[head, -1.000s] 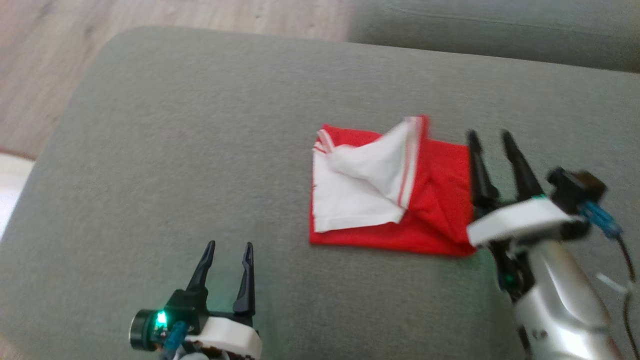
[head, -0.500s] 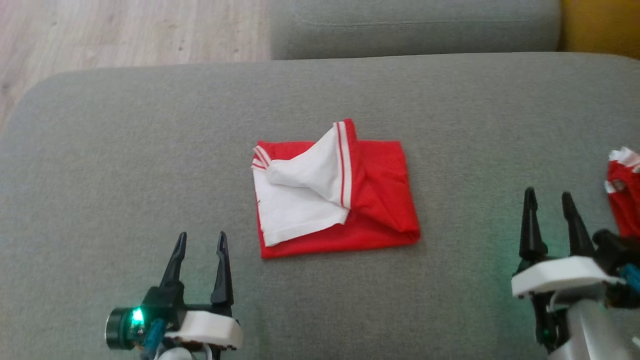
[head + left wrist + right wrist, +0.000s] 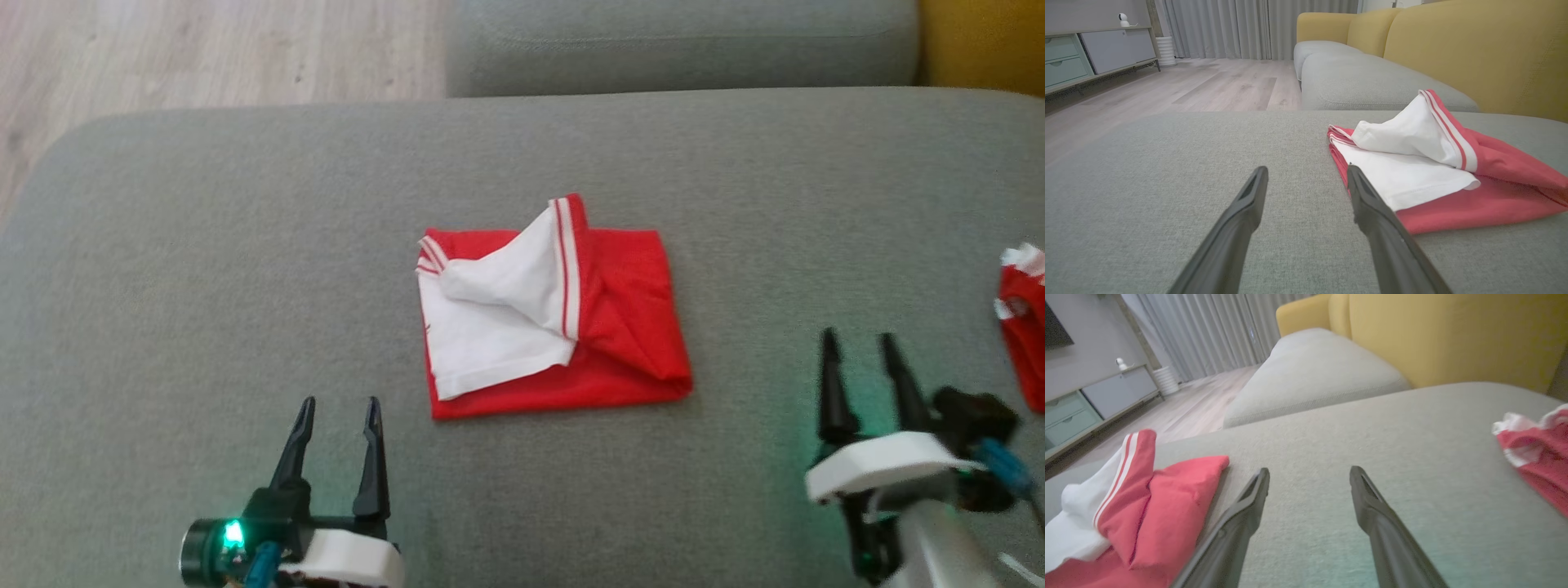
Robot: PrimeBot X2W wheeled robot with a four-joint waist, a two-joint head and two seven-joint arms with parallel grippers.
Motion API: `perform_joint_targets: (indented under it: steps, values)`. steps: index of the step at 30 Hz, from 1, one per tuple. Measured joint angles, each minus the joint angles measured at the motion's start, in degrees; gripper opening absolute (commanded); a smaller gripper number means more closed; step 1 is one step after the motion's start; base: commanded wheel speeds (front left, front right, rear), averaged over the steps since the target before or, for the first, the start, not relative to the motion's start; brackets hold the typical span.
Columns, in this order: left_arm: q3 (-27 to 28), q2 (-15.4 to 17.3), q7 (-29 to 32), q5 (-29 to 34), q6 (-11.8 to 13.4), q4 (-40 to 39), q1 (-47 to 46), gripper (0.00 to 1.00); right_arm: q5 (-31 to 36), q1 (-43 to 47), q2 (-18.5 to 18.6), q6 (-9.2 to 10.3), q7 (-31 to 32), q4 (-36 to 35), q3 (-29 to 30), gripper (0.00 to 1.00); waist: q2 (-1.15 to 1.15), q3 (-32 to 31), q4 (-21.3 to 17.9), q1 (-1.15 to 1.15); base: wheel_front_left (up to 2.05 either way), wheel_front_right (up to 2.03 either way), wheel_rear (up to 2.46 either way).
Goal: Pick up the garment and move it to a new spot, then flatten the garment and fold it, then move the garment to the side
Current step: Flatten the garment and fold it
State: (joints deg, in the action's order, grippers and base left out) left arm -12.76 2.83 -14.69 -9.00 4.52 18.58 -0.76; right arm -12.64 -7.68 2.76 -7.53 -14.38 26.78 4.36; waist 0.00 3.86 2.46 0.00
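The garment (image 3: 620, 327) lies folded into a rough square in the middle of a grey sofa cushion (image 3: 163, 261), red with a white panel and striped trim turned up on top. Well clear of it, toward the near left, my left gripper (image 3: 340, 404) stands open and empty. In the left wrist view the garment (image 3: 1433, 171) sits just right of the left gripper (image 3: 1306, 171). My right gripper (image 3: 857, 336) is open and empty, off to the garment's right. In the right wrist view the garment (image 3: 1167, 506) lies left of the right gripper (image 3: 1309, 471).
A second crumpled red-and-white cloth (image 3: 1024, 327) lies at the cushion's right edge, also visible as the cloth (image 3: 1535, 457) in the right wrist view. Another grey cushion (image 3: 678, 49) sits behind, a yellow sofa back (image 3: 980, 41) at far right, wooden floor (image 3: 204, 49) at far left.
The head camera has swung right, bringing the second cloth into view. My right gripper has drawn back from the garment's right edge, still open. The garment lies as before.
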Motion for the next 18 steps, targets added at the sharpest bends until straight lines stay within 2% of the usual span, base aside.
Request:
perform_joint_targets:
  steps: [1, 2, 11, 18]
  values:
    - [-0.65, -0.02, 0.00, -0.01, -0.05, -0.14, -0.18, 1.00, 0.12, -0.70, 0.00, 0.00, 0.00, 1.92, -1.83, 0.45, 0.00, 0.54, 0.82, 0.00, 0.00, 0.00, 0.00]
    - [-1.00, 0.00, 0.00, -0.02, -0.05, -0.16, -0.25, 1.00, 0.41, -1.56, -0.01, 0.00, 0.00, 3.25, -2.91, 0.00, 0.00, 0.86, 1.30, 0.00, 0.00, 0.00, 0.00]
    - [-6.56, 0.00, 0.00, -0.62, -0.38, 0.09, -2.42, 1.00, 3.14, -17.16, 1.67, 0.00, 0.01, 16.41, -7.95, 0.00, 0.00, 3.91, 8.26, 0.01, 0.00, 0.00, 0.00]
    - [-9.94, -0.01, 0.00, -1.74, 0.02, -0.22, -2.97, 1.00, 3.05, -23.51, 4.31, 0.00, 0.34, 25.49, -10.69, 0.00, 0.00, 6.33, 14.66, 0.01, 0.00, 0.00, 0.00]
